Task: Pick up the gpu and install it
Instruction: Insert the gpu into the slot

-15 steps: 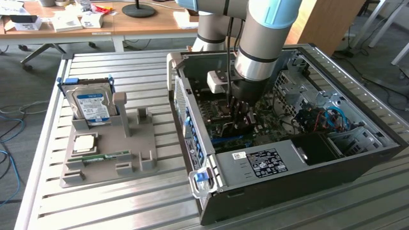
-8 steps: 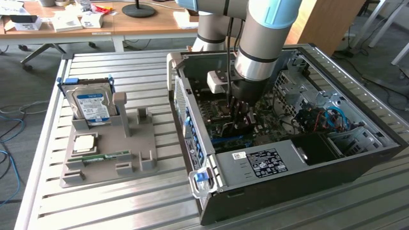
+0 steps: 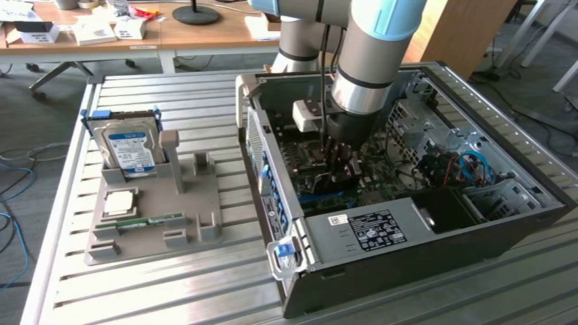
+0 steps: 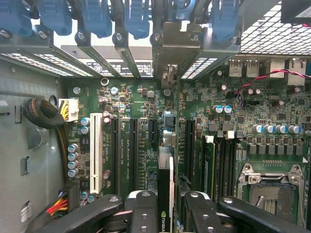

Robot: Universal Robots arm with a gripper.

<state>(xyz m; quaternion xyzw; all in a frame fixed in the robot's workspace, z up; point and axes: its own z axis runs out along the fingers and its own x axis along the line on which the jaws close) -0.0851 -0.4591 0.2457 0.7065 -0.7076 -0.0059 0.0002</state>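
Fingers (image 4: 145, 208): two black padded fingers, one on each side of the card, pressed against its faces.
Gripper (image 4: 166, 203): clamped on the gpu; in the exterior view it (image 3: 343, 169) hangs straight down from the arm, deep inside the open computer case (image 3: 407, 250).
Gpu (image 4: 165, 174): seen edge-on from the wrist, a thin dark strip with a small green-and-white logo near the grip and a paler grey end further along. It stands upright on its long edge.
Gpu position: over the green motherboard (image 4: 131, 97), in line with the long black slots (image 4: 132, 145) and pointing toward the row of blue latches (image 4: 97, 17). I cannot tell from here whether it is seated in a slot.
White slot (image 4: 95, 150): a few slots away from the card, bare.
Processor socket (image 4: 266, 194): on the card's other side, metal frame around it.
Grey holder (image 3: 153, 230): on the slatted table (image 3: 181, 298), toward the exterior view's left of the case.
Hard drive (image 3: 129, 149): upright in the holder, blue-white label facing out.
Memory stick (image 3: 149, 221): lying low in the holder.
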